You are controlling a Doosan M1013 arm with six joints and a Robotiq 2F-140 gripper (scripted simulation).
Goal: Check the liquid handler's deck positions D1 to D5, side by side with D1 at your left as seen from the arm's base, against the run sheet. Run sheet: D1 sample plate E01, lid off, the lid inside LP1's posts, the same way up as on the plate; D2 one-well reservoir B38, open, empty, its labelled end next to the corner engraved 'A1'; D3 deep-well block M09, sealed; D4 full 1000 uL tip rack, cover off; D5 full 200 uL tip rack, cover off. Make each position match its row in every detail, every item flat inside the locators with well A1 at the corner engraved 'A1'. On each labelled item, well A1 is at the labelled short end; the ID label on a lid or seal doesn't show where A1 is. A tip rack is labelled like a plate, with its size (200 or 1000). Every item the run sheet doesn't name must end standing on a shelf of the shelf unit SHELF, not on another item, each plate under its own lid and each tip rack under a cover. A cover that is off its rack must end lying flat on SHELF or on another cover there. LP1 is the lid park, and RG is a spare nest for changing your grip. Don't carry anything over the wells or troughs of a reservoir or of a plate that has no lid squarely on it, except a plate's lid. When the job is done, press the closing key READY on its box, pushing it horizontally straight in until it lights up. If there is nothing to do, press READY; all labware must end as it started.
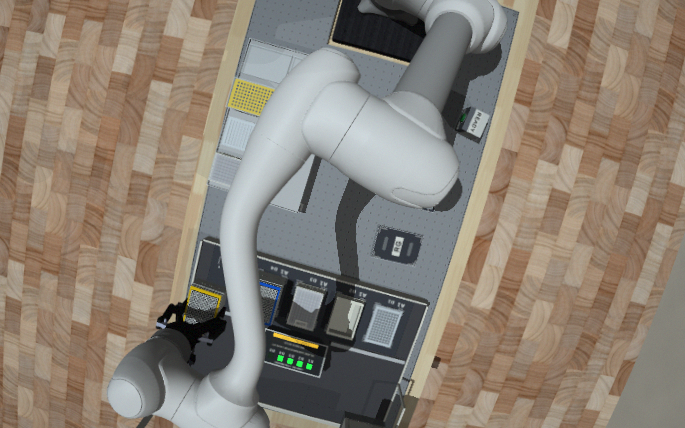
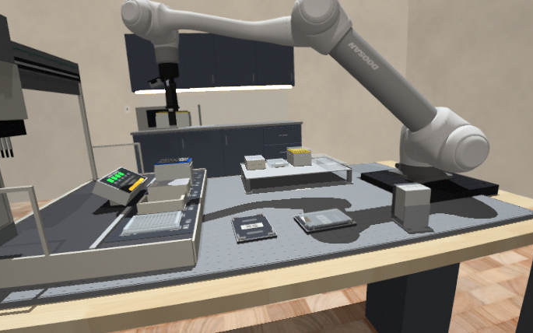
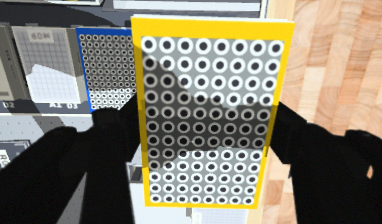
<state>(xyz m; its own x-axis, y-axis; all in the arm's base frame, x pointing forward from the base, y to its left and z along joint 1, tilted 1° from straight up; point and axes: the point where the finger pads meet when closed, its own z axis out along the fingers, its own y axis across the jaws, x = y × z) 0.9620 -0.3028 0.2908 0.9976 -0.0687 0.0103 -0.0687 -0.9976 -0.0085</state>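
My gripper is shut on a yellow-framed tip rack, gripping its long sides. The rack has no cover and its tips show. It hangs high above the deck's end by the table edge, as the overhead view and the side view show. On the deck below stand a blue-framed tip rack, a deep-well block, a reservoir and an open sample plate. The arm hides part of the blue rack from above.
The shelf unit holds a yellow tip rack, two plates and a clear cover. The RG nest and a lid on the lid park lie mid-table. The READY box stands near the arm's base. The handler's control panel sits behind the deck.
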